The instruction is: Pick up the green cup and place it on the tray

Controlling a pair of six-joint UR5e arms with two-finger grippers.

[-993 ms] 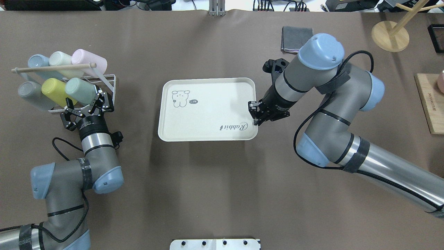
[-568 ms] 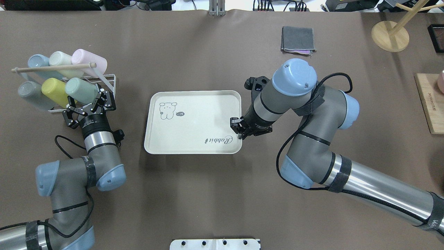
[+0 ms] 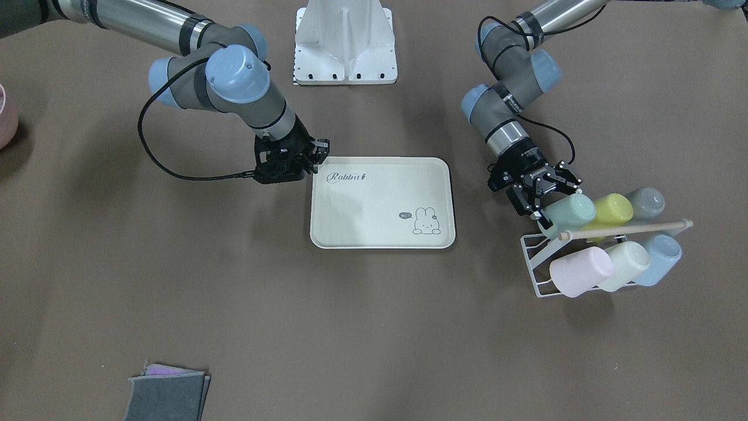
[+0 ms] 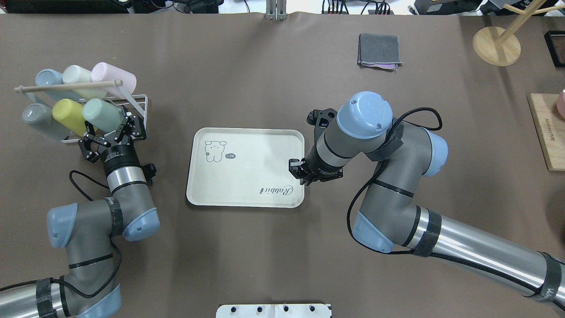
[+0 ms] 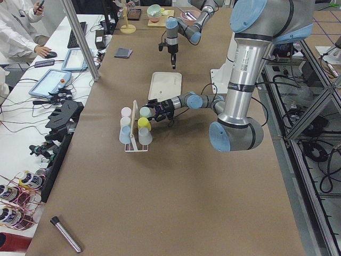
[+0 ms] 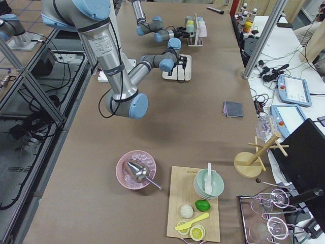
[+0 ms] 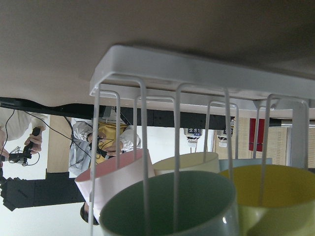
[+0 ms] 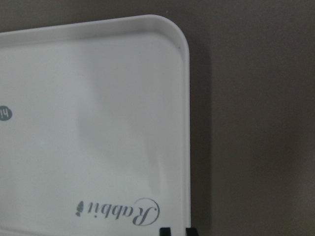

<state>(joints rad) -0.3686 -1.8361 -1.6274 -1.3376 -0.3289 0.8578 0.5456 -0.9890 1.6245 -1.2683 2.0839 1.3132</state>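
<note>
The green cup (image 4: 102,115) stands in the white wire rack (image 4: 137,104) at the left, mouth down. It also shows in the front view (image 3: 570,213) and low in the left wrist view (image 7: 167,206). My left gripper (image 4: 109,125) is open, its fingers on either side of the cup's mouth end. The cream tray (image 4: 245,168) with "Rabbit" script lies mid-table, also seen in the front view (image 3: 380,202). My right gripper (image 4: 296,170) is shut on the tray's right rim (image 8: 186,147).
The rack also holds a yellow-green cup (image 4: 69,114), a grey cup (image 4: 35,117), and pink (image 4: 114,77), cream and blue cups under a wooden rod. A grey cloth (image 4: 378,49), a wooden stand (image 4: 496,44) and a wooden board (image 4: 547,132) lie at the far right.
My right gripper has dragged the tray left and toward the robot. My left gripper has edged slightly toward the green cup, still open.
</note>
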